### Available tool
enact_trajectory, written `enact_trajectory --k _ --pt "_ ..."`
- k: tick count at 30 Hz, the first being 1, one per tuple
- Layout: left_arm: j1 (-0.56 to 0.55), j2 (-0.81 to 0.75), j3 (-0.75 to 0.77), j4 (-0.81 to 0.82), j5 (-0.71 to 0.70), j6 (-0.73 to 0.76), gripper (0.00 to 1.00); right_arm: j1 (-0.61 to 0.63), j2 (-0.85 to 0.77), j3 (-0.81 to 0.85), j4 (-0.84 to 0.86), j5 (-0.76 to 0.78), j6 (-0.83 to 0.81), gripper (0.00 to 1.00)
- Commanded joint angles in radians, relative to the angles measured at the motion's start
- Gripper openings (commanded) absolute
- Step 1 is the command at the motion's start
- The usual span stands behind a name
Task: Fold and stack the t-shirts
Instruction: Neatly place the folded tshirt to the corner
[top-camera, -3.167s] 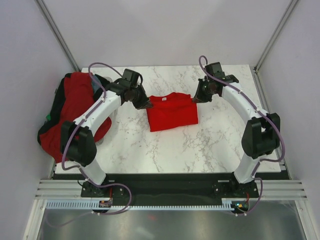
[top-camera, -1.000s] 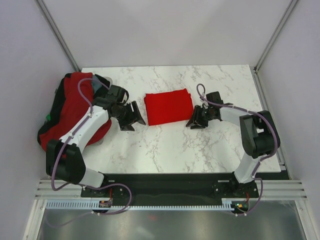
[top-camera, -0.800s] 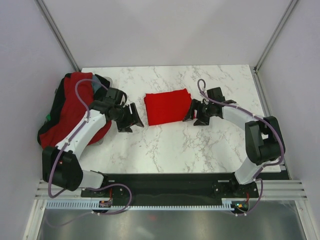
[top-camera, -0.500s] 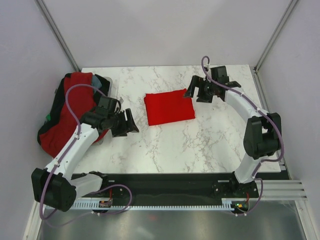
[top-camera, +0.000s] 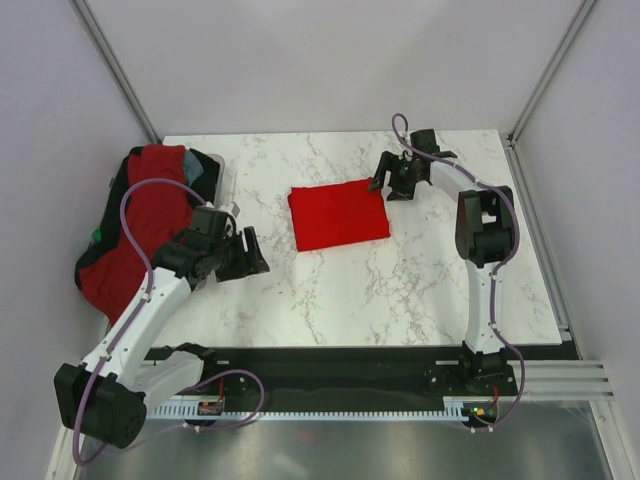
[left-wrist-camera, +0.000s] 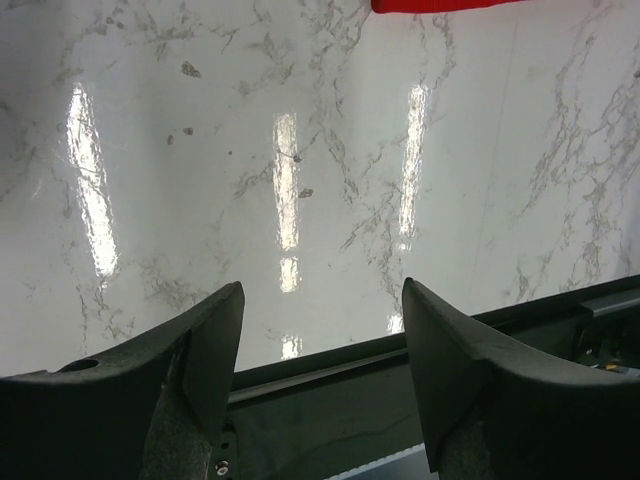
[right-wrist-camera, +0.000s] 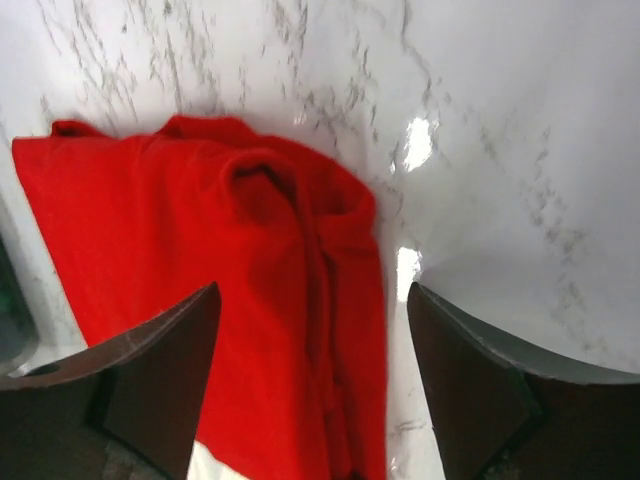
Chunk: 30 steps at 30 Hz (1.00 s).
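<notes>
One red t-shirt (top-camera: 338, 215) lies folded into a rectangle on the middle of the marble table. In the right wrist view this t-shirt (right-wrist-camera: 210, 260) shows bunched layers along its edge. My right gripper (top-camera: 386, 184) hovers by the shirt's far right corner, its jaws (right-wrist-camera: 312, 295) open over the cloth and holding nothing. My left gripper (top-camera: 252, 256) sits left of the shirt, a little nearer to me and apart from it. Its jaws (left-wrist-camera: 320, 300) are open over bare marble, with only a red strip of the shirt (left-wrist-camera: 440, 4) at the frame's top. More red t-shirts (top-camera: 150, 205) are heaped at the far left.
A dark bin (top-camera: 207, 162) at the table's left edge holds the heap of red shirts, which spills over its side. The table's dark front rail (left-wrist-camera: 400, 360) runs just beyond my left fingertips. Enclosure walls stand on both sides and at the back.
My right gripper has swung from the shirt's near right edge up to its far right corner and opened wider. My left arm has drawn back toward the near left.
</notes>
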<state>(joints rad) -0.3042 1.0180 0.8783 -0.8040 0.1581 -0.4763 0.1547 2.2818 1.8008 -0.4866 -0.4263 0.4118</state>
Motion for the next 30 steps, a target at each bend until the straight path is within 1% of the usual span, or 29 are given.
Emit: enact_trajectory --k 1,2,3,4,6,7,9,10,12,13,15,16,18,20,22,23,25,28,30 --pt "0.002 -0.022 -0.006 0.04 -0.057 0.041 0.71 0.012 0.053 0.065 0.009 -0.034 -0.007 0.8" --pt "0.001 -0.025 -0.007 0.04 -0.057 0.038 0.71 0.016 0.053 0.06 0.016 -0.034 -0.005 0.77" --pt "0.002 -0.025 -0.01 0.043 -0.064 0.036 0.71 0.019 0.057 0.046 0.023 -0.029 -0.004 0.72" --pt "0.002 -0.025 -0.009 0.042 -0.069 0.035 0.71 0.025 0.058 0.036 0.029 -0.026 -0.002 0.63" --pt "0.002 -0.025 -0.01 0.043 -0.072 0.033 0.71 0.025 0.054 0.0 0.057 -0.019 0.002 0.54" --pt "0.001 -0.025 -0.01 0.043 -0.075 0.033 0.71 0.025 0.053 -0.007 0.06 -0.005 0.004 0.45" --pt "0.002 -0.025 -0.013 0.043 -0.081 0.03 0.71 0.022 0.056 -0.018 0.059 0.012 -0.005 0.34" --pt "0.002 -0.027 -0.012 0.042 -0.087 0.025 0.71 0.019 0.054 -0.021 0.053 0.042 -0.01 0.21" --pt "0.0 -0.027 -0.013 0.043 -0.101 0.021 0.71 0.011 0.029 -0.02 0.028 0.095 -0.045 0.08" --pt "0.0 -0.027 -0.016 0.043 -0.104 0.018 0.71 0.008 0.01 -0.027 0.011 0.162 -0.06 0.0" --pt "0.0 -0.032 -0.016 0.043 -0.109 0.018 0.71 0.003 -0.054 -0.058 -0.006 0.256 -0.126 0.0" --pt "0.0 -0.033 -0.018 0.043 -0.109 0.016 0.71 -0.003 -0.074 -0.064 -0.021 0.365 -0.146 0.0" --pt "-0.001 -0.036 -0.019 0.043 -0.114 0.015 0.71 -0.026 -0.114 -0.067 -0.041 0.464 -0.207 0.0" --pt "-0.001 -0.032 -0.019 0.043 -0.115 0.015 0.71 -0.046 -0.133 -0.055 -0.067 0.559 -0.244 0.0" --pt "-0.001 -0.026 -0.019 0.043 -0.118 0.01 0.71 -0.072 -0.139 -0.023 -0.084 0.606 -0.299 0.0" --pt "-0.001 -0.024 -0.021 0.043 -0.121 0.01 0.71 -0.079 -0.137 0.003 -0.086 0.668 -0.315 0.0" --pt "-0.001 -0.021 -0.021 0.043 -0.123 0.008 0.71 -0.104 -0.128 0.034 -0.086 0.717 -0.364 0.0" --pt "-0.001 -0.006 -0.021 0.043 -0.12 0.011 0.71 -0.139 -0.072 0.123 -0.084 0.813 -0.401 0.0" --pt "-0.001 -0.004 -0.021 0.042 -0.127 0.01 0.71 -0.15 -0.004 0.211 -0.084 0.888 -0.404 0.0"
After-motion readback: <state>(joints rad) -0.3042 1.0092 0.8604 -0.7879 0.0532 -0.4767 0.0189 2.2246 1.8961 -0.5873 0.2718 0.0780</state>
